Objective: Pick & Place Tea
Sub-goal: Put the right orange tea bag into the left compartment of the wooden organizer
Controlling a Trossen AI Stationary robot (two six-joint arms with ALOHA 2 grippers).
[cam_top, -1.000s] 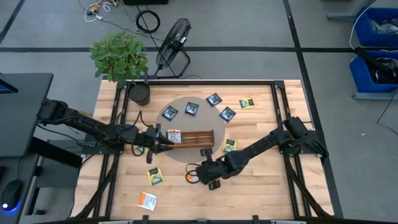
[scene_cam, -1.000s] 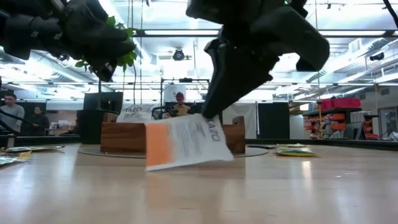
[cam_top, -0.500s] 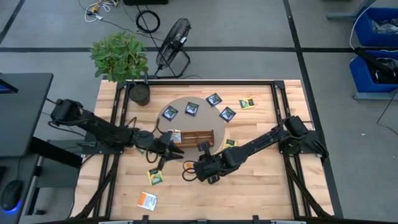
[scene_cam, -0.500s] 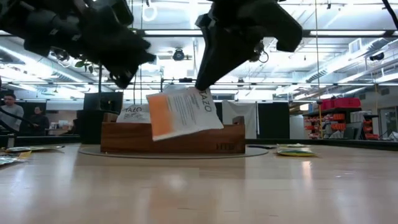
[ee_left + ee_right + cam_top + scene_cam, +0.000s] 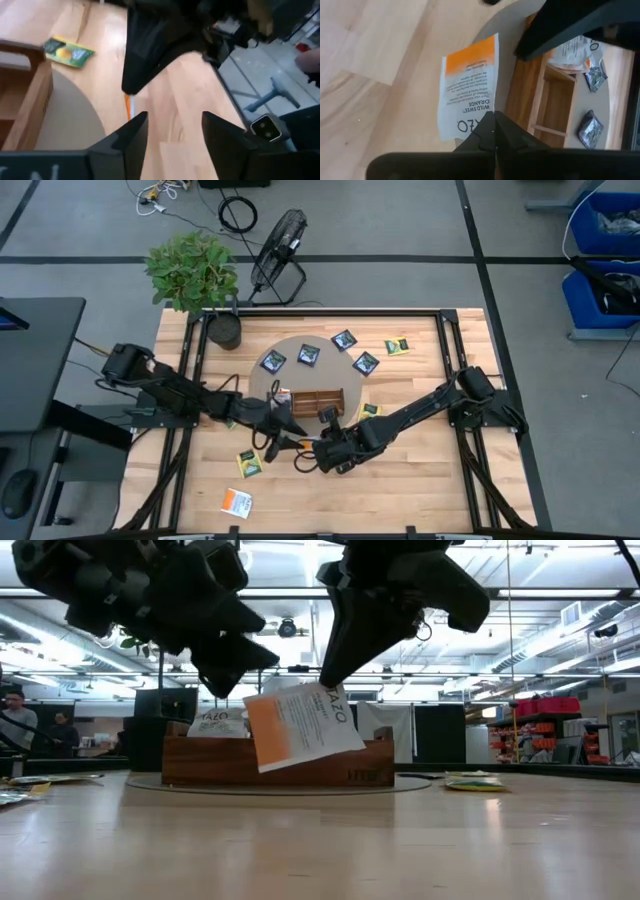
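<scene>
Tea sachets were spread over the wooden table (image 5: 420,480). One orange-and-white sachet (image 5: 300,726) was pinched by a corner in the closed fingers of the right gripper (image 5: 492,131) and hung tilted above the tabletop, just in front of the wooden tray (image 5: 200,762). In the right wrist view its orange band (image 5: 472,55) was turned away from the fingers, and the fingers were seen pressed together on the white end.

The left gripper (image 5: 172,131) was held close beside the right one, above the table near the tray's end, with its two fingers parted and nothing seen between them. The thin orange edge of the held sachet (image 5: 128,106) was seen ahead of the gap in the left wrist view.

A second orange-and-white sachet (image 5: 218,722) stood in the tray's end compartment. Four dark navy sachets (image 5: 306,355) lay on the round mat (image 5: 300,385) beyond the tray. Yellow-green sachets were seen at the far side (image 5: 397,346), beside the right arm (image 5: 368,413) and near the front (image 5: 249,463), and another orange sachet (image 5: 237,501) lay at the front edge. A potted plant (image 5: 195,275) stood at the table's far left corner.
</scene>
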